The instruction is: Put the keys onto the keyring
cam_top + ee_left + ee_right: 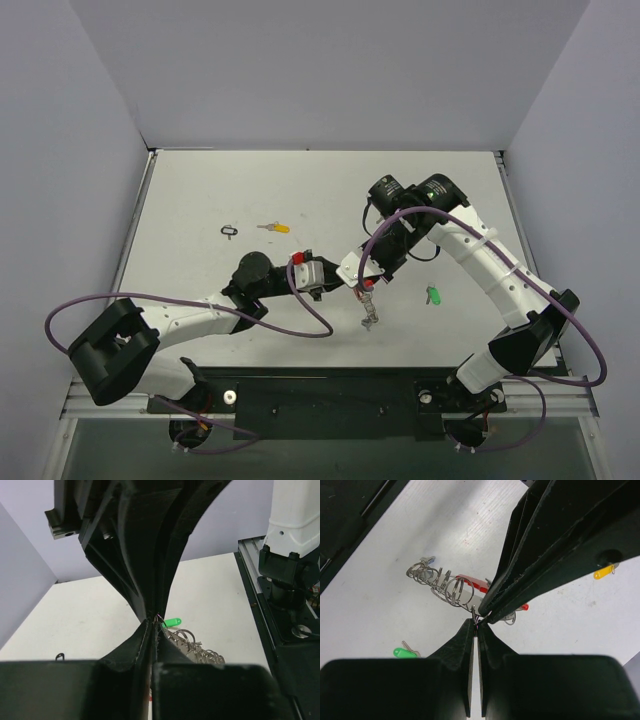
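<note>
Right hand (474,623), left hand (152,626) both clamped on keyring (445,585); green key (405,653), yellow key (603,572) aside.

The bench (250,180) holds three keys, namely one green key (433,295), one yellow key (277,228) and one red key (428,560), plus one keyring (369,313) and one small black loop (230,231).

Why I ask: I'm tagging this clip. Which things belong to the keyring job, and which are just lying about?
For the job: keyring, green key, yellow key.
Just lying about: small black loop beside the yellow key.
</note>
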`<state>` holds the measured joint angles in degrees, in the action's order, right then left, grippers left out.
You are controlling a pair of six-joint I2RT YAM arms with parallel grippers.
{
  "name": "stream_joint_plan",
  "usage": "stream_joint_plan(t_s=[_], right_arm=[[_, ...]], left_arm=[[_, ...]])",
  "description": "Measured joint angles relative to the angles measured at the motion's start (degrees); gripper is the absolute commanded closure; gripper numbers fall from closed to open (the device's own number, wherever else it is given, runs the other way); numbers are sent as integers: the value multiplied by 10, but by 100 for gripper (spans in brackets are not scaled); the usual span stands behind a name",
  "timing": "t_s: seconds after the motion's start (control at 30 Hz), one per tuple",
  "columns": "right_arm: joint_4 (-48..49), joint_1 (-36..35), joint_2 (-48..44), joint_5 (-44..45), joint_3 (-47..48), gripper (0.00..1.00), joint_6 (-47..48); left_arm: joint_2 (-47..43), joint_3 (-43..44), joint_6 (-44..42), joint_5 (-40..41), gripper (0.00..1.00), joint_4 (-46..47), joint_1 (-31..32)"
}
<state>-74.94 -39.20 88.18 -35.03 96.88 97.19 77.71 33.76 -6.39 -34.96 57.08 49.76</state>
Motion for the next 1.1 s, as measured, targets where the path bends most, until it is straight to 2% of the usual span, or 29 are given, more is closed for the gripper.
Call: stream_joint_plan(t_s=[0.23, 0.43, 0.57, 0.67, 0.83, 0.97, 1.1], right_arm=[[-3, 0, 0, -1, 0, 100, -12], [11, 2, -10, -19, -22, 99, -49], [23, 2, -22, -36, -36, 89, -79], [19, 2, -25, -51, -40, 74, -103], [14, 9, -49, -82, -69, 69, -137], [30, 57, -90, -119, -83, 69, -250], [132, 126, -136, -140, -97, 68, -420]], left_arm=[[-1, 0, 21, -1, 100, 0, 3], [-35, -36, 116, 68, 100, 11, 8], [-47, -54, 200, 115, 100, 26, 11], [-47, -58, 243, 154, 100, 37, 10], [-50, -58, 269, 194, 100, 44, 7], [-56, -58, 268, 195, 100, 44, 7], [-63, -58, 273, 188, 100, 44, 7]])
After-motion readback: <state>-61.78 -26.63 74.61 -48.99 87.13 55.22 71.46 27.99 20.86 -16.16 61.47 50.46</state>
